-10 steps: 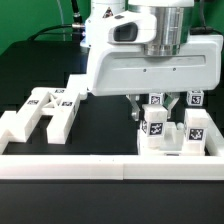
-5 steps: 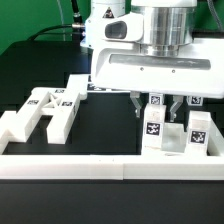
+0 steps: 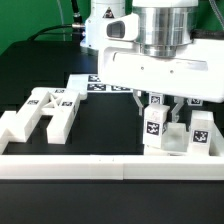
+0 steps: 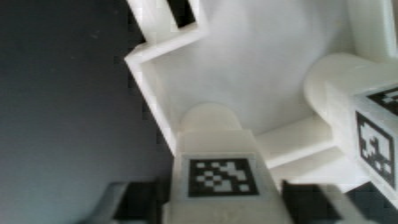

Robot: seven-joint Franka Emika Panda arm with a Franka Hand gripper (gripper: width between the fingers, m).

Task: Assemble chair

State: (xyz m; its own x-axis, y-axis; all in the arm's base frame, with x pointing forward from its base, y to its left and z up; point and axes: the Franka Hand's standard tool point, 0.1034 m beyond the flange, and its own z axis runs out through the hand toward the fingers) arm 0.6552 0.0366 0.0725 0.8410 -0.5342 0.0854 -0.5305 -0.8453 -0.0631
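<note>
1. The step in hand looks like seating a post. The gripper (image 3: 155, 112) hangs straight down over an upright tagged post (image 3: 153, 126) at about 4 o'clock in the exterior view. The post stands on the seat block (image 3: 176, 142).
2. The jaws are part open, one finger on each side of the post. In the wrist view the post (image 4: 222, 150) sits between the pads with a thin dark gap on each side, so the gripper (image 4: 217, 200) seems to hold nothing.
3. The next move, as I judge it, calls for a turn back around the post without nudging it, then a fresh grip to screw it further. Then comes a reach to the H-shaped frame (image 3: 45, 110), which lies flat at 9 o'clock, well apart.
4. Count:
   - One gripper.
   - One seat block.
   - Two front posts, the second (image 3: 197, 128) at 3 o'clock of the first.
   - One loose H-shaped frame.
   - One border wall (image 3: 100, 165) at 6 o'clock.
   - One marker board (image 3: 98, 84) at 12 o'clock.
   - More tags show behind the posts, and I cannot tell which part they belong to.
</note>
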